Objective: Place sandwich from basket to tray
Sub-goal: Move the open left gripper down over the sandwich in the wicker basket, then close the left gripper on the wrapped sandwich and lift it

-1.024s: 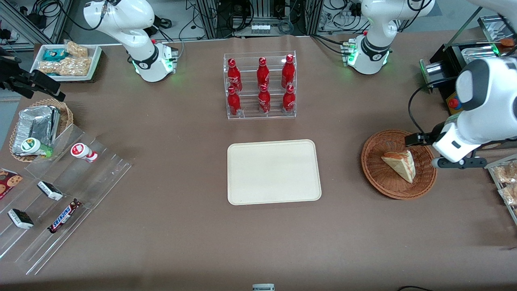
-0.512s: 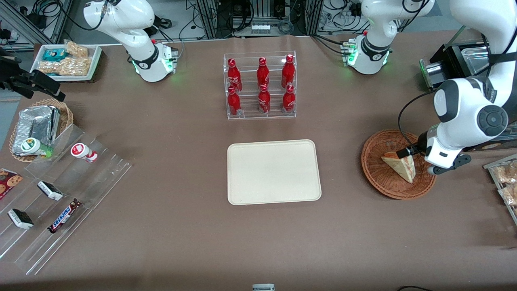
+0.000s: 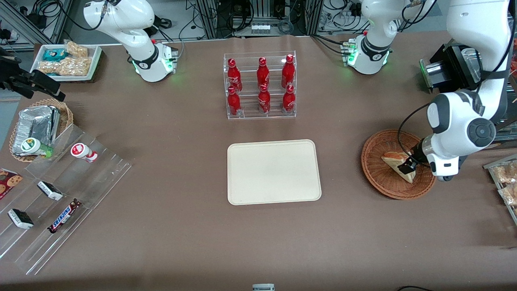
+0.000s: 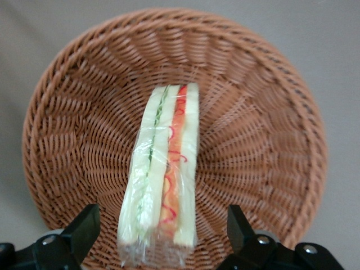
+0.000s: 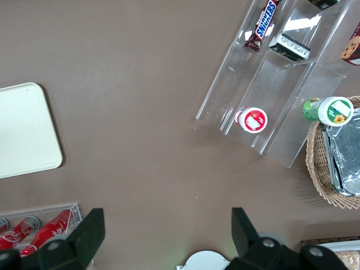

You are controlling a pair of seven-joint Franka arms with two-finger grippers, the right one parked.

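The wrapped sandwich (image 4: 163, 174) lies in the round wicker basket (image 4: 270, 146), cut edge up, showing 1 green and 1 red-orange filling stripe between pale bread layers. The gripper (image 4: 160, 233) hangs just above its wide end, fingers (image 4: 84, 225) spread apart on either side, touching nothing. It looks light and soft, and the clear film is likely slippery, so a gentle squeeze across the bread faces near the thick end seems best. The cream tray (image 3: 274, 171) lies well apart, toward the table's middle.
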